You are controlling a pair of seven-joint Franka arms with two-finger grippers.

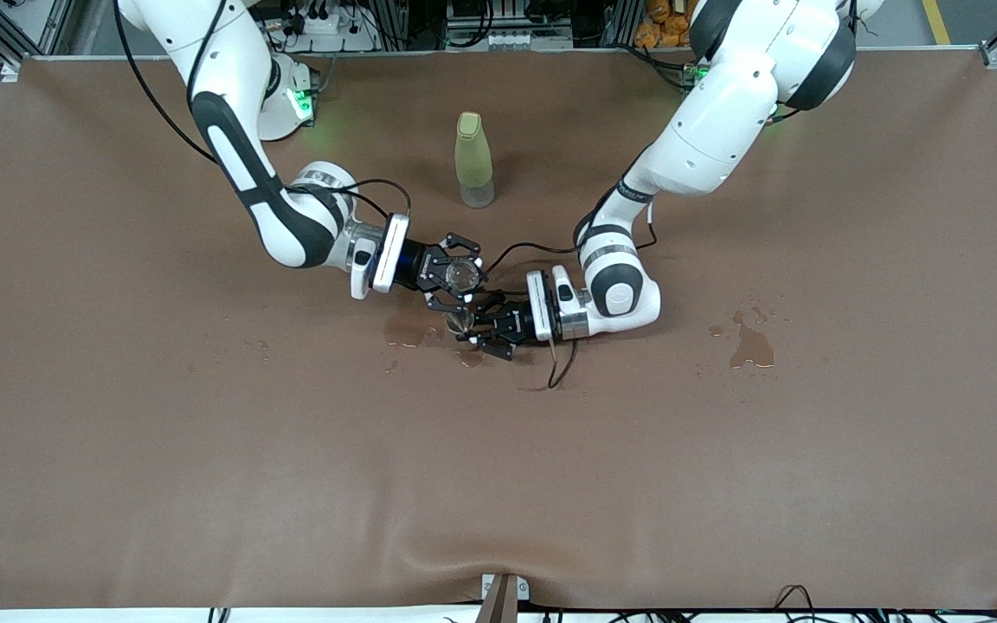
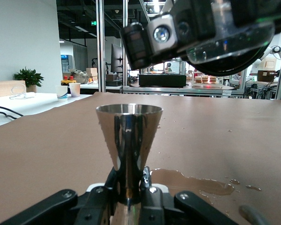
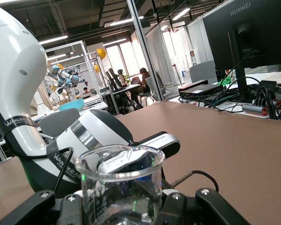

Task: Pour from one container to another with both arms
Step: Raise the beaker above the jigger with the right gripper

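My right gripper is shut on the tiny clear glass cup, and the cup fills the right wrist view between the fingers. My left gripper is shut on the thin stem of the grey-mouthed vessel, which stands upright just over the table. In the left wrist view the shiny cone-shaped vessel rises from my left gripper. The cup hangs above it and a little to one side, with drops inside.
A tall yellow-green bottle stands farther from the front camera than both grippers. A wet patch lies on the brown table under the grippers, and another puddle lies toward the left arm's end. A black cable loops beside the left wrist.
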